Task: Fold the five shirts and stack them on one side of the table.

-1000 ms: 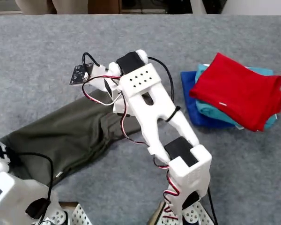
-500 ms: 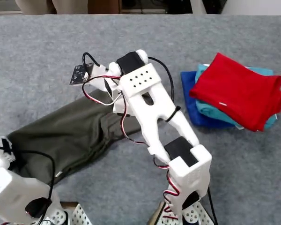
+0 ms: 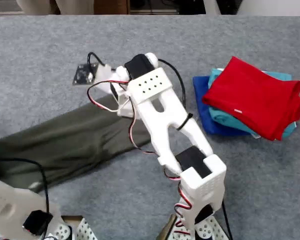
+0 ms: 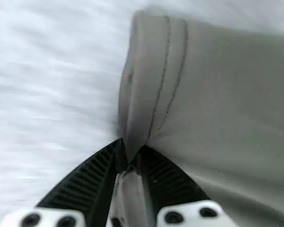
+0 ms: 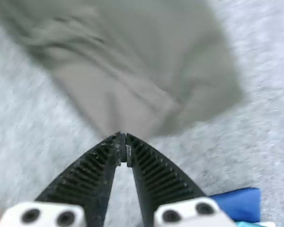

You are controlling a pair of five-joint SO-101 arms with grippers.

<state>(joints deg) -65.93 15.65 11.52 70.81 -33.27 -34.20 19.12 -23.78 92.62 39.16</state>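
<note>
Four shirts by my count: one olive shirt (image 3: 65,145) plus three stacked (red shirt (image 3: 255,97), teal shirt (image 3: 224,118), blue shirt (image 3: 201,97)). Two arms too, left arm (image 3: 10,210) and right arm (image 3: 160,110).

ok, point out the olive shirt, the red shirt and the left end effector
olive shirt (image 3: 75,142), high view, middle of the cloth.
red shirt (image 3: 255,95), high view, centre of its top face.
left end effector (image 4: 130,157), left wrist view, between the fingertips pinching the hem.

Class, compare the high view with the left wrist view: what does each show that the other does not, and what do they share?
High view: a folded stack at one side, with the red shirt on top of the teal shirt and the blue shirt. Left wrist view: the left gripper shut on a stitched edge. Shared: the olive shirt lying on the grey table.
</note>
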